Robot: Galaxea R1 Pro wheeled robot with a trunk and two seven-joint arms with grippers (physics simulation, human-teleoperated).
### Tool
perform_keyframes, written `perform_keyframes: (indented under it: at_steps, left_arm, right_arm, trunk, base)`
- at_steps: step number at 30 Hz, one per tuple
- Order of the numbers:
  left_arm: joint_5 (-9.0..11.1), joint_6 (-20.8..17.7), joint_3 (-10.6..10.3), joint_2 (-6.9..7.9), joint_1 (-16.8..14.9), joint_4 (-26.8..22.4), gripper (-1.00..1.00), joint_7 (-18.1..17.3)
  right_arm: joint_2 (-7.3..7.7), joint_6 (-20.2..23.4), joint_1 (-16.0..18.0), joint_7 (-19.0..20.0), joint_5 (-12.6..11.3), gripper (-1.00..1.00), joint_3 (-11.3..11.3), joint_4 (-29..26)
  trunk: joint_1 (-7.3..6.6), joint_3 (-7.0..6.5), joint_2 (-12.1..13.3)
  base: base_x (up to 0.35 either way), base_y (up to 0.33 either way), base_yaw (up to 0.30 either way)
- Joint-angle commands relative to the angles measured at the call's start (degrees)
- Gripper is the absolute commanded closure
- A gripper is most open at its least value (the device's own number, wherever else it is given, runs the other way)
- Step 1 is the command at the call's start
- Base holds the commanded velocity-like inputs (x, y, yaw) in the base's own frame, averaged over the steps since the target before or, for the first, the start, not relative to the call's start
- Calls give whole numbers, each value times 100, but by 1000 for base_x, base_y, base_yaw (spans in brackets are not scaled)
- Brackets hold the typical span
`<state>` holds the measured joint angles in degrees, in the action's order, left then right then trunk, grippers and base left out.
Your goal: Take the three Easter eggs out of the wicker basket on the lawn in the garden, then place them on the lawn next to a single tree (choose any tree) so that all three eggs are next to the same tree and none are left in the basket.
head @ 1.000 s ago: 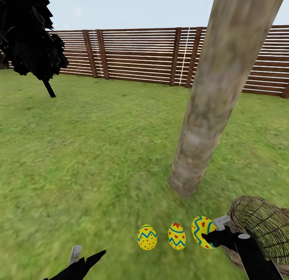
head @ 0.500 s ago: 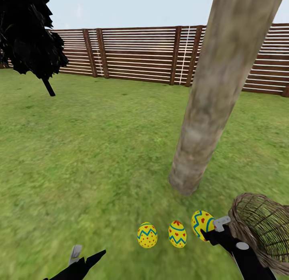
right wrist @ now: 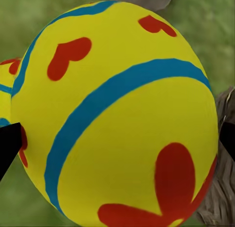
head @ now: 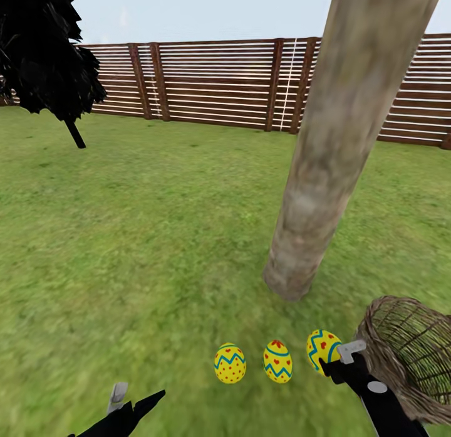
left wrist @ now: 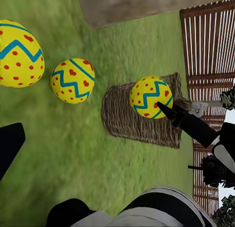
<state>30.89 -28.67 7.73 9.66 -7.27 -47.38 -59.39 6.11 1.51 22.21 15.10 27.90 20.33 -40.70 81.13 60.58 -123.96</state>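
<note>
Right hand (head: 343, 360): fingers sit on either side of the third egg (head: 323, 351), with dark fingertips at both flanks in the right wrist view. They still hold it. This egg is beside the other two, but it still looks to be above the grass. Judgement: this is the set-down of the last egg, release pending.

Outward from there: the middle egg (head: 277, 362) and the left egg (head: 230, 363) stand upright on the lawn (head: 144, 236), in a row with the third, apart from one another. All three are near the foot of the tree (head: 326, 155), on the robot's side of the trunk.

The basket (head: 410, 355) stands upright beside the right arm (no egg seen in it).

Left hand (head: 128, 405): low over the grass, holding nothing; spread or closed, cannot tell.

If the third egg stays put once freed, the task is essentially done. Risk: it could roll as the fingers part.
</note>
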Motion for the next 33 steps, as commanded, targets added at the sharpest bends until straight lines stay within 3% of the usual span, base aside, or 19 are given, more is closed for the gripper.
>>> perform_keyframes:
  at_steps: [1,13,33]
  left_arm:
    - [31,-51,1,1,-2,1,-100,-9]
    - [40,-51,1,1,-2,1,-100,-11]
    - [-12,-49,10,1,-2,1,-100,0]
  right_arm:
    - [-5,16,3,36,43,100,21,-1]
    - [4,16,3,-124,53,100,6,174]
    - [46,87,3,-38,45,100,-35,112]
  trunk:
    - [22,23,-43]
    - [285,238,-525]
    - [725,597,-1327]
  base:
    - [0,0,0]
    - [0,0,0]
    - [0,0,0]
